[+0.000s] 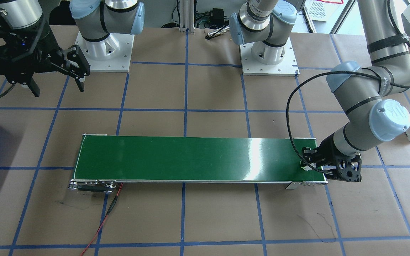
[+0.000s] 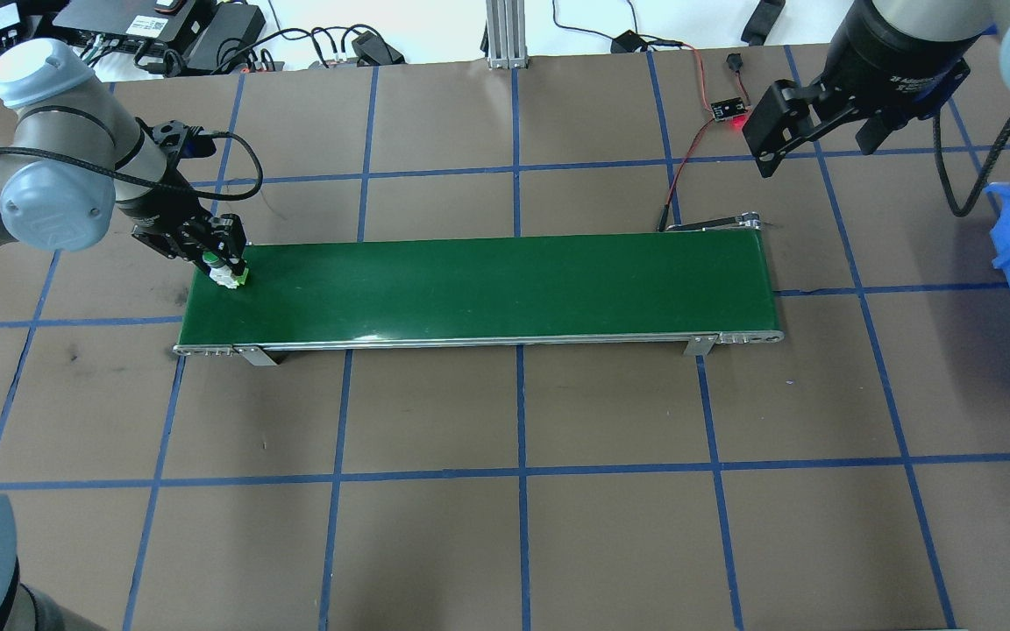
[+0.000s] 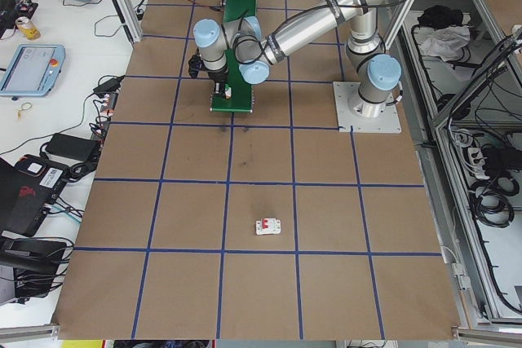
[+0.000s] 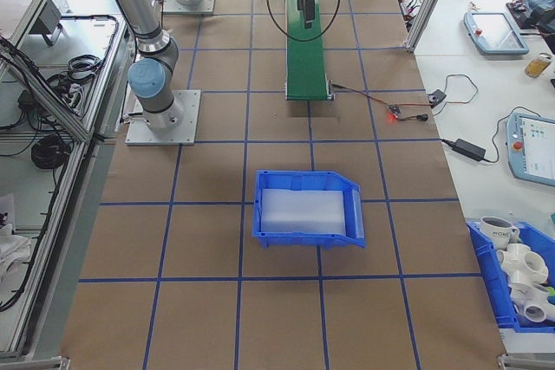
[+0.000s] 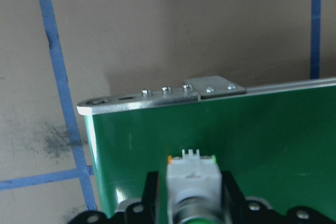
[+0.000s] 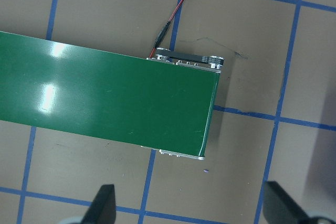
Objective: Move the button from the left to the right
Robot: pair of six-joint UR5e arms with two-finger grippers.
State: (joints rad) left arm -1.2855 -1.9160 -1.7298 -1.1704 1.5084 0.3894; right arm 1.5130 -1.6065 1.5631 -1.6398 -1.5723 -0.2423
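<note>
The left claw (image 2: 223,260) is pinching the button (image 2: 230,275) at the left end of the green conveyor belt (image 2: 487,285) (green cap toward the wrist). The right claw (image 2: 807,131) is hanging spread above the tabletop (image 2: 558,421), beyond the belt's other end.

Only partly legible: embossed "UR" on the blue joint cap (image 1: 390,119) of the left arm (image 1: 365,106) in the front-facing view. Printing on the right arm's wrist (image 2: 899,83) overhead too small to make out. Nothing readable elsewhere.
</note>
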